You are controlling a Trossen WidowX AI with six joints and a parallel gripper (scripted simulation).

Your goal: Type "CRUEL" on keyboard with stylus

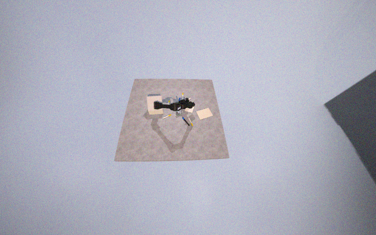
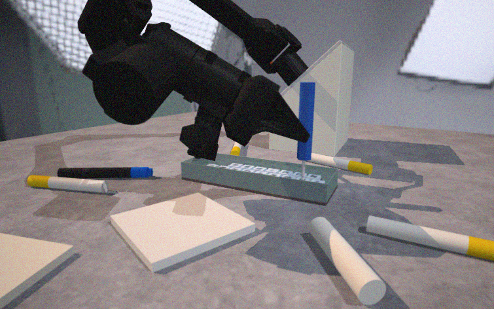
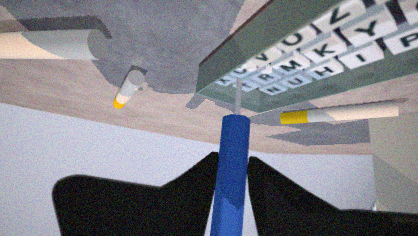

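The stylus (image 2: 307, 103) (image 3: 233, 142) has a thick blue body and a thin grey tip. My gripper (image 2: 307, 135) (image 3: 233, 162) is shut on the blue body and holds it nearly upright, tip down. The green-grey keyboard (image 2: 256, 186) (image 3: 212, 72) has white lettered keys and lies under the stylus. In the wrist view the tip meets the keys near one end, just beside the R key and below the C key. The key under the tip is hidden, and I cannot tell whether it is pressed down. In the top view the arm hides part of the stylus.
Two pale flat tiles (image 2: 179, 232) (image 2: 6, 260) lie in front. A white cylinder (image 2: 344, 256) and a yellow-ended white marker (image 2: 432, 237) lie front right. Another yellow-ended marker (image 2: 64, 184) lies beside a black-and-blue marker (image 2: 95, 172) at the left. A pale wedge-shaped block (image 2: 342, 99) stands behind.
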